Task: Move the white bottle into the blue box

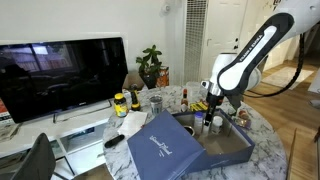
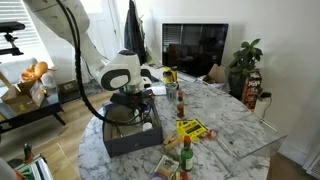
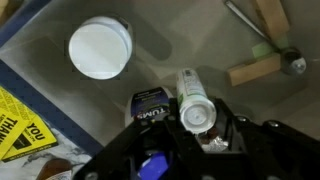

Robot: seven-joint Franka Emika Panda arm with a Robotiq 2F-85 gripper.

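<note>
arm (image 1: 250, 55) is fat glossy white shells with black rings at the joints, thick black cable (image 2: 83, 95) looping off it, and the gripper (image 3: 197, 125) is all black

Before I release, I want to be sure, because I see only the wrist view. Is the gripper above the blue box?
Observer: Yes, in both exterior views the gripper hangs over the open blue box.
Operator: Where is its lid?
Observer: The lid is off and rests tilted against one side of the box.
Operator: If the white bottle slips outside, what could it hit?
Observer: Sauce bottles stand on the marble table near the box.
</note>
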